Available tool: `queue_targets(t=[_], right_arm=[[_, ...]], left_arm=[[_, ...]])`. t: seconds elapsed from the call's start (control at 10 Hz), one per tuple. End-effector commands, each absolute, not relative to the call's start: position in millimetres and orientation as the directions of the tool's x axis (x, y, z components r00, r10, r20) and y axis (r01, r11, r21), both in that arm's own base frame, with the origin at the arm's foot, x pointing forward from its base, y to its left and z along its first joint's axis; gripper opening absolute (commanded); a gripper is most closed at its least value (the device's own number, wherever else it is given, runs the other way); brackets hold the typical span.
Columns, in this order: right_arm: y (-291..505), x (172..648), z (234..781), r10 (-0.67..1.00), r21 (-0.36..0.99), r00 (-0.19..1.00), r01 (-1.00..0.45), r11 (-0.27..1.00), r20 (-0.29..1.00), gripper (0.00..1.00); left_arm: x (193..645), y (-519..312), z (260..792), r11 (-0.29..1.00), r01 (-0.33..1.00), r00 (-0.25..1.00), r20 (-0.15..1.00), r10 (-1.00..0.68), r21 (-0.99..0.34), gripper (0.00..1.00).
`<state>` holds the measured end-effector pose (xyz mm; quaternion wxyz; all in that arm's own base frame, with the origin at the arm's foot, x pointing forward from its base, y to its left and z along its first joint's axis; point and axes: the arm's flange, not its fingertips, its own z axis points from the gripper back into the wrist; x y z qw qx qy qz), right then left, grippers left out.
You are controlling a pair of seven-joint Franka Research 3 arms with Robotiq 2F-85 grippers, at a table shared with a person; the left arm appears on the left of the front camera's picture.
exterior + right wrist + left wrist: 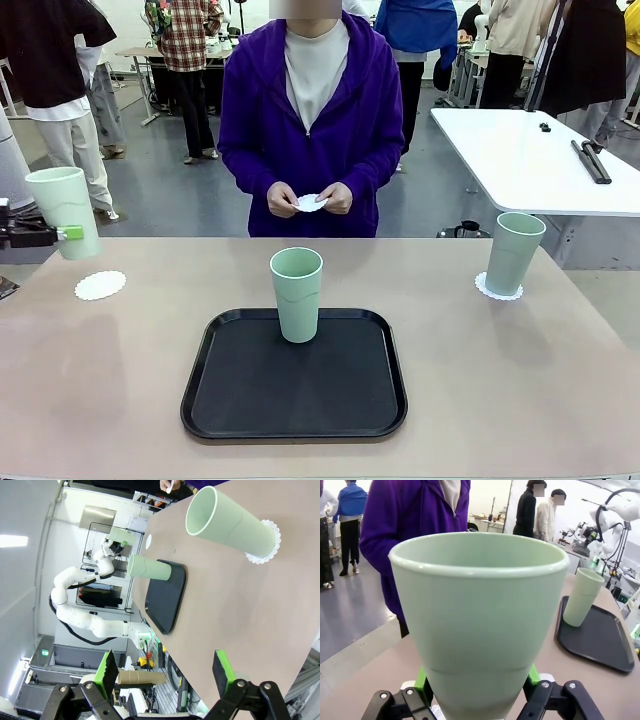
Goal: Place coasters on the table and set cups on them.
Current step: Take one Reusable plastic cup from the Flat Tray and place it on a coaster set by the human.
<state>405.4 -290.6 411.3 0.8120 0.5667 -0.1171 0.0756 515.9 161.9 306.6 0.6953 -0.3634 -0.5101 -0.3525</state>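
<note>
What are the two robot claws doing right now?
Left claw: closed on a cup, held above the table.
Right claw: open, holding nothing.

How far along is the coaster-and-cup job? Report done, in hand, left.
Done: the right cup stands on the right coaster; the left coaster lies bare. In hand: the left tool is shut on the held cup, raised near that coaster; the right tool is open. Left: set it down, then the middle cup on the black tray; the third coaster is in the person's hands.
</note>
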Motion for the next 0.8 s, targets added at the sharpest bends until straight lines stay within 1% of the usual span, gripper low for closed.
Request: queue_targets(t=[0.0,0.5,0.7], right_arm=[[-290.9,405.3,412.0,-0.011,0.902,0.962,-0.252,0.351,0.273,1.00],[-290.9,405.3,412.0,-0.011,0.902,0.962,-0.252,0.351,0.273,1.00],[-290.9,405.3,412.0,-0.011,0.902,0.962,-0.252,0.351,0.273,1.00]], left_arm=[[528.8,163.9,293.7,0.456,0.885,0.173,0.975,-0.135,-0.094,0.84],[536.1,170.3,261.7,0.417,0.907,0.131,0.980,-0.148,-0.058,0.84],[537.0,171.5,252.2,0.406,0.914,0.085,0.984,-0.159,-0.014,0.84]])
